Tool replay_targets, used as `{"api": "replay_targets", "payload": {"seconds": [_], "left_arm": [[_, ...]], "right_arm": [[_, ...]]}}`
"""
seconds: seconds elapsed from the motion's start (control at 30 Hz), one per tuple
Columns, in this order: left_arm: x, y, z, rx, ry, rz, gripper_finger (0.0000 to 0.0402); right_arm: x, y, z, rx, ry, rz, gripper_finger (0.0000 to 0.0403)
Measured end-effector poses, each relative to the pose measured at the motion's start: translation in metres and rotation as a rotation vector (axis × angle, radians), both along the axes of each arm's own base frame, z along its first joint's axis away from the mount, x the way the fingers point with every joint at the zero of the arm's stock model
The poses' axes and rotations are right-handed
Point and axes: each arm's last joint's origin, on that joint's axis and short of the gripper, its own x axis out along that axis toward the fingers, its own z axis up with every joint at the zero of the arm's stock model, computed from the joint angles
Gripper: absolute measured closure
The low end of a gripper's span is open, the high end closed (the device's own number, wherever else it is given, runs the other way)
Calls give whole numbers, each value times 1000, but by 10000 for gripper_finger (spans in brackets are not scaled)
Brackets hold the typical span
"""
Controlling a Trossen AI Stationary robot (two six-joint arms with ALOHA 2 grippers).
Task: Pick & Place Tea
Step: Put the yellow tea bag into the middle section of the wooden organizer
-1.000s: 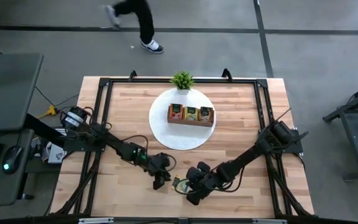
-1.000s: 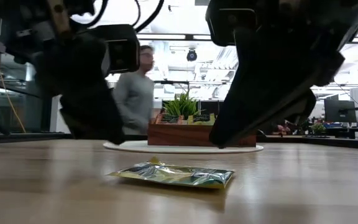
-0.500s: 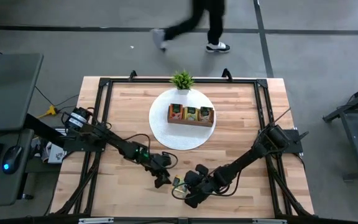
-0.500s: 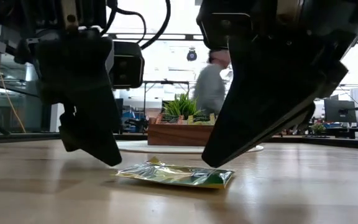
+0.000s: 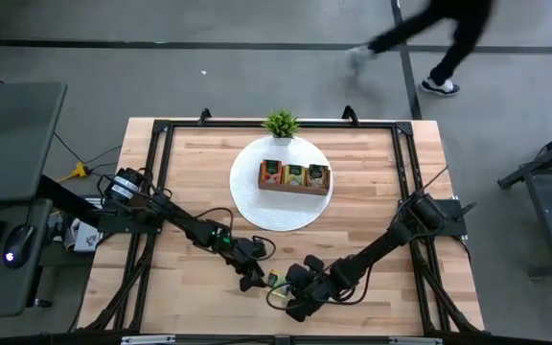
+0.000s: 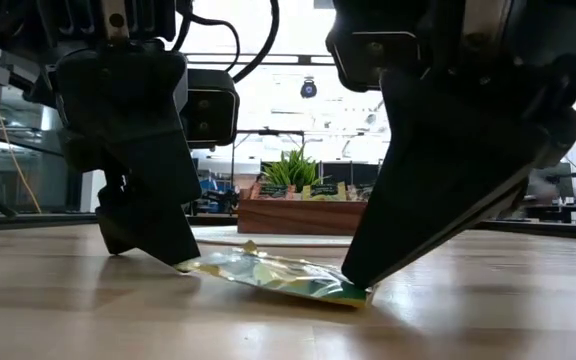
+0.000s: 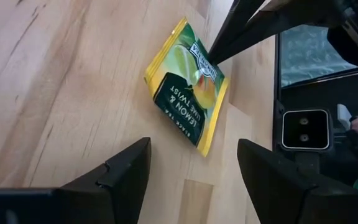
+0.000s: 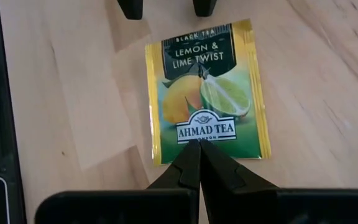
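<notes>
The right gripper (image 8: 199,163), fingers pressed together, pinned one edge of the yellow-green tea sachet (image 8: 206,92) to the table (image 5: 372,201) near its front edge. The left gripper (image 7: 192,167), fingers spread, was close to the sachet's opposite edge, which was tilted up. Farther back, a wooden tray (image 5: 295,178) sat on a white mat (image 5: 247,192) beside a plant (image 5: 281,123).

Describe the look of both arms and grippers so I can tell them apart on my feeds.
Both arms are dark, jointed links. The left gripper has two broad, black, blocky fingers. The right gripper has two slim black fingers tapering to a wedge point. A black cable loops over the left arm's wrist housing; a small green light glows on its forearm.
</notes>
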Motion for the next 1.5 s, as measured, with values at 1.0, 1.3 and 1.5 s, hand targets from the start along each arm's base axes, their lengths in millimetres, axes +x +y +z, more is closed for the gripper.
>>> {"api": "replay_targets", "payload": {"seconds": [1.0,1.3,1.5], "left_arm": [[5,14,-2,-1,6,34,190],[3,15,-5,50,12,-2,379],[3,18,-6,99,-3,-40,397]], "right_arm": [[28,-17,-19,59,-83,-34,403],[28,-17,-20,42,-84,-24,403],[29,-20,-20,39,-88,-34,403]]}}
